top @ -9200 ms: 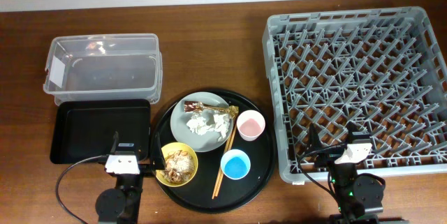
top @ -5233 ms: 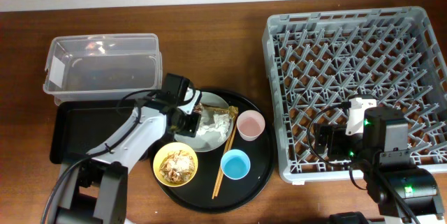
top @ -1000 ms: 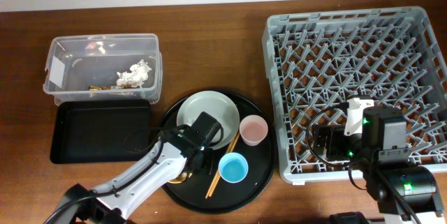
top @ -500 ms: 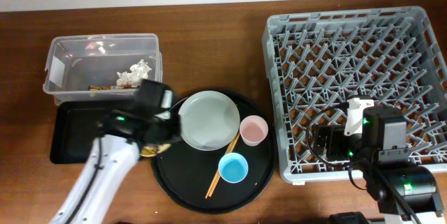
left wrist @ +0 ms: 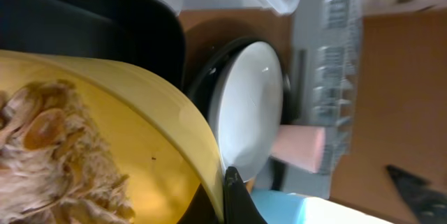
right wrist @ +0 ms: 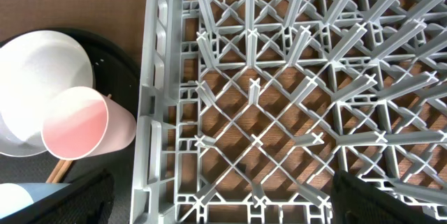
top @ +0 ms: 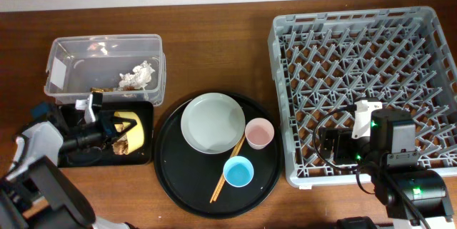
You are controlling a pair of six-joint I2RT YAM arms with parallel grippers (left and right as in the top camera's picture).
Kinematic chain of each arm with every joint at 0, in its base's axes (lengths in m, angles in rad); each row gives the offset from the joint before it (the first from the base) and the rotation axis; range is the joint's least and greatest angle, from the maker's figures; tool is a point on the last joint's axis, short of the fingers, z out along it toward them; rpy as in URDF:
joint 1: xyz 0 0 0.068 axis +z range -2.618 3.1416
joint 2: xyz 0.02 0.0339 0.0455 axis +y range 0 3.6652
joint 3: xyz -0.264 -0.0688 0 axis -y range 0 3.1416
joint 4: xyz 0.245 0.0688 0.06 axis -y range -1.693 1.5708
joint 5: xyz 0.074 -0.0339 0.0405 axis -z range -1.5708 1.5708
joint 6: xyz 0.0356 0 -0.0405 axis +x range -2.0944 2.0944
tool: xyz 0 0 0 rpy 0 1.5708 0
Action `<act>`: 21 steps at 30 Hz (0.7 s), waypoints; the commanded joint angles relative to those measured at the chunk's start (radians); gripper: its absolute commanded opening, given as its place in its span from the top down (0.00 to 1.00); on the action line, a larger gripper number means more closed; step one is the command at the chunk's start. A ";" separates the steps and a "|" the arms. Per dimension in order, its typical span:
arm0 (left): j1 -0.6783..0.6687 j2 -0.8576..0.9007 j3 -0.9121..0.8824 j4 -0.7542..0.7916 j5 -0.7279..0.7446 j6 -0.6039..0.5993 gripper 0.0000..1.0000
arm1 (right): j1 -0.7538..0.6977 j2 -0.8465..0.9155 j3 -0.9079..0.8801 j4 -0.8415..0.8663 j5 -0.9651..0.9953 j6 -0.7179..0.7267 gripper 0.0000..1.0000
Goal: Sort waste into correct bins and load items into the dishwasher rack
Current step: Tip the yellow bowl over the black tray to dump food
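Note:
My left gripper (top: 107, 130) is shut on the rim of the small yellow bowl (top: 133, 130), which is tipped on its side over the shallow black tray (top: 71, 118). Tan food scraps (left wrist: 49, 154) still lie inside the bowl (left wrist: 174, 123), and one black fingertip (left wrist: 234, 199) pinches its rim. White tissue (top: 139, 74) and a brown wrapper (top: 103, 88) lie in the clear tub (top: 64, 61). The grey plate (top: 213, 120), pink cup (top: 258, 133), blue cup (top: 239, 170) and chopsticks (top: 225, 172) rest on the round black tray (top: 178, 186). My right gripper (right wrist: 230, 210) hangs open over the rack (right wrist: 293, 77) by its front left corner.
The grey rack (top: 364, 93) fills the right side of the table. The round black tray lies between it and the two bins. The pink cup (right wrist: 84, 133) and plate (right wrist: 35, 77) sit just left of the rack's wall. Brown tabletop shows along the back.
My left arm has carried the yellow bowl left, off the round tray, to over the black rectangular tray and tipped it on its side. The right arm has risen a little.

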 commanded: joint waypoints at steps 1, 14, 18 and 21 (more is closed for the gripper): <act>0.060 0.069 0.012 0.001 0.283 0.042 1.00 | -0.003 -0.002 0.016 0.000 -0.006 0.007 0.01; 0.093 0.072 0.012 0.000 0.537 0.030 1.00 | -0.003 -0.002 0.016 -0.004 -0.006 0.007 0.01; 0.093 0.072 0.012 -0.011 0.537 0.016 1.00 | -0.003 -0.002 0.016 -0.004 -0.006 0.007 0.01; 0.093 0.072 0.012 -0.011 0.537 0.007 1.00 | -0.003 -0.002 0.016 -0.005 -0.006 0.007 0.01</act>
